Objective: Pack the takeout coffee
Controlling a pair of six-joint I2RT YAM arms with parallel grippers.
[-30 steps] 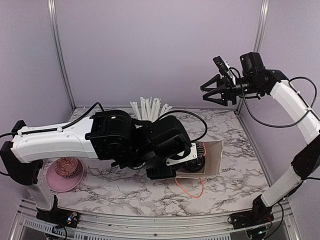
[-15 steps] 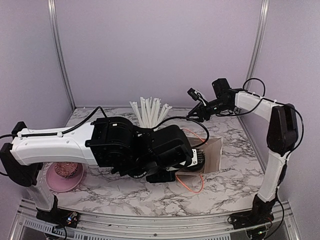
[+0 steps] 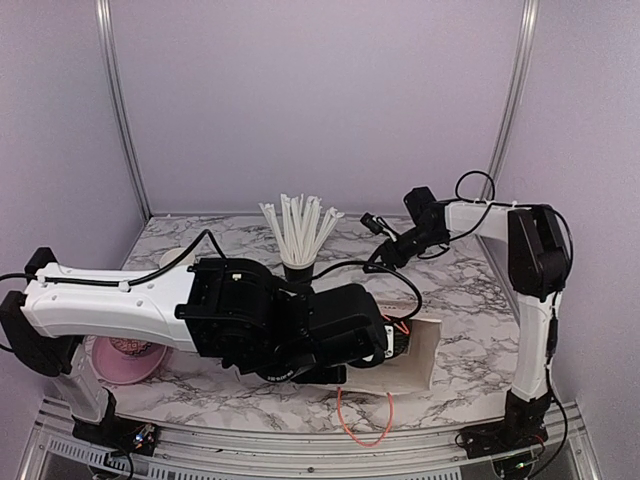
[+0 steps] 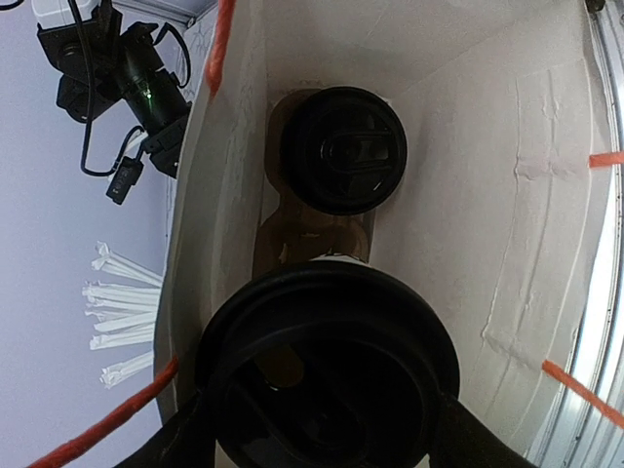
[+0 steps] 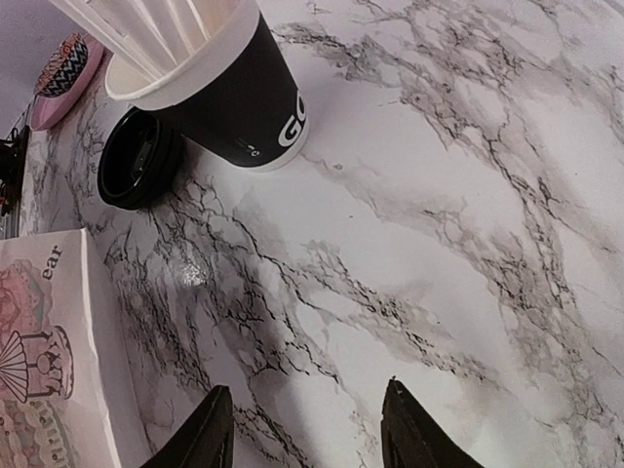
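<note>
- Left jaws wide, clamped on near cup [image 4: 327, 375], inside bag [image 4: 478, 185]; second cup [image 4: 343, 149] just beyond.
- Right jaws part-open, empty, over counter [image 5: 468, 244]; straw cup [image 5: 234, 102] ahead-left.

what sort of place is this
Likely a robot test cell staged as a café counter: metal frame around plain walls, marble-look table, cup of straws, lidded cups in a bag.
</note>
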